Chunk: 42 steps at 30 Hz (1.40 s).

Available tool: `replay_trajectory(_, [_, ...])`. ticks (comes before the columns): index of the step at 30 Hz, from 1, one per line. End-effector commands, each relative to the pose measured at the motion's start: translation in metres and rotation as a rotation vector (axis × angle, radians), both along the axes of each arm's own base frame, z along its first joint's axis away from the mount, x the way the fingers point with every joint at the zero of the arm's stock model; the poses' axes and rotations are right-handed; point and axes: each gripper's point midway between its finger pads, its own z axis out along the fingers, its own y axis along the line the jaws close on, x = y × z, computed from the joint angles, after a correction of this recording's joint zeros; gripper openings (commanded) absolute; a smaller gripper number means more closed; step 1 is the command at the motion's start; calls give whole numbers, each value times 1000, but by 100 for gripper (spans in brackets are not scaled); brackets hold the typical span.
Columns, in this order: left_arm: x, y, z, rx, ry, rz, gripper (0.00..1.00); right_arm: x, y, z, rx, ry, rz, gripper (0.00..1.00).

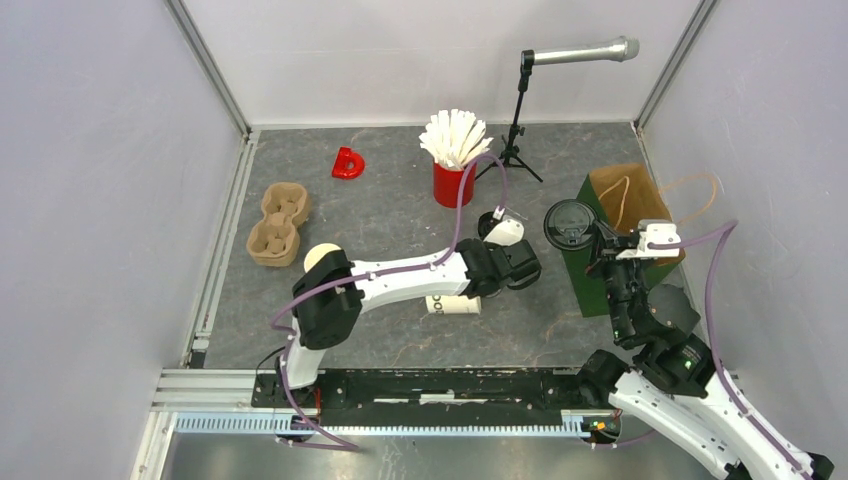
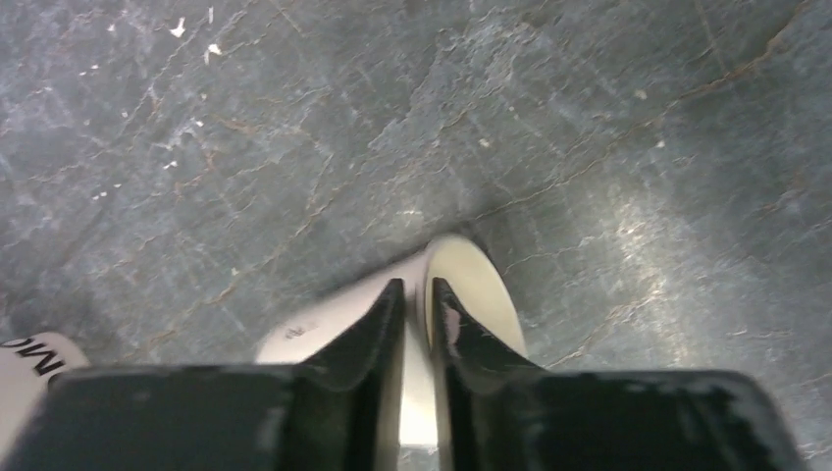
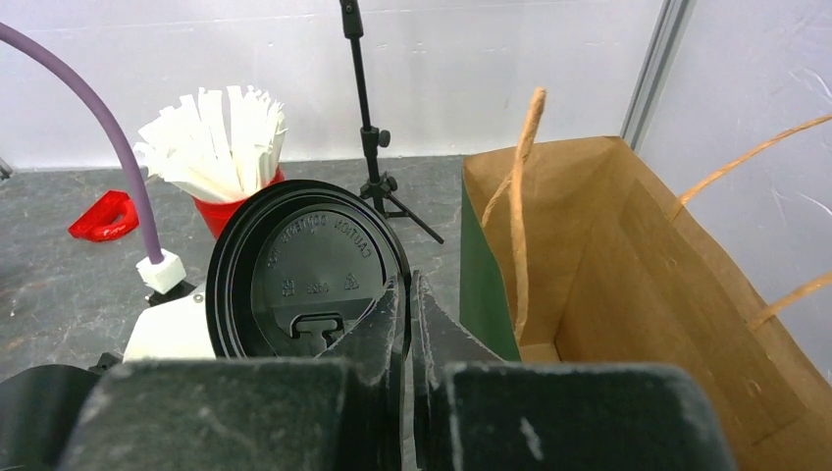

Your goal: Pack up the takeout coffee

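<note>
Seen from above, the widest free stretch I have is the bare table [image 1: 390, 215] between the pulp carrier [image 1: 278, 222] and the red cup of sticks [image 1: 455, 165]. It is bounded at the near side by the left arm [image 1: 400, 278], with a white cup [image 1: 452, 304] lying on its side beneath it. Toward the right the passage narrows. The microphone stand [image 1: 517, 120], the left gripper [image 2: 417, 289] closing on the second cup [image 2: 476, 285], and the lid [image 1: 572, 224] pinched in the right gripper [image 3: 409, 285] all crowd the space beside the paper bag [image 1: 630, 200]. The bag's mouth stands open to me, with one twine handle [image 3: 520, 206] upright over its near rim and the other handle [image 3: 775, 147] arching at its right side.
</note>
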Motion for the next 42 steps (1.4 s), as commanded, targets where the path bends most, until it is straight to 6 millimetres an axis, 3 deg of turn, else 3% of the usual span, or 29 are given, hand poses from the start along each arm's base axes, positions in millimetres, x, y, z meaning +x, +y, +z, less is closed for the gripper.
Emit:
replay_trajectory(1, [-3, 9, 27, 29, -59, 28, 15, -4, -7, 1, 2, -13, -16, 2])
replay_trajectory(4, [-6, 11, 51, -24, -63, 11, 3, -3, 2, -2, 5, -9, 24, 2])
replay_trajectory(8, [-8, 26, 88, -135, -47, 5, 2, 1, 29, -16, -24, 21, 141, 3])
replay_trajectory(11, [-17, 28, 101, -324, 38, -31, 3, 4, 46, -36, -44, 76, 205, 3])
replay_trajectory(13, [-22, 32, 102, -359, 70, -41, 20, 6, 49, -48, -47, 100, 202, 3])
replay_trajectory(15, [-26, 37, 98, -329, 89, -29, 31, 7, 47, -50, -40, 101, 189, 3])
replay_trajectory(17, [-30, 38, 86, -290, 109, -22, 49, 6, 41, -43, -19, 85, 165, 3])
replay_trajectory(24, [-47, 15, 51, -200, 131, -12, 62, -6, 0, 9, 3, 9, 31, 2])
replay_trajectory(31, [-56, 5, 25, 43, 105, 7, 65, -25, -21, 37, 56, -82, 28, 2])
replay_trajectory(36, [-58, 12, 8, 184, 97, 33, 57, -30, -25, 37, 68, -96, 35, 2])
replay_trajectory(42, [-63, 25, 3, 329, 61, 55, 59, -31, -29, 30, 38, -94, 19, 3])
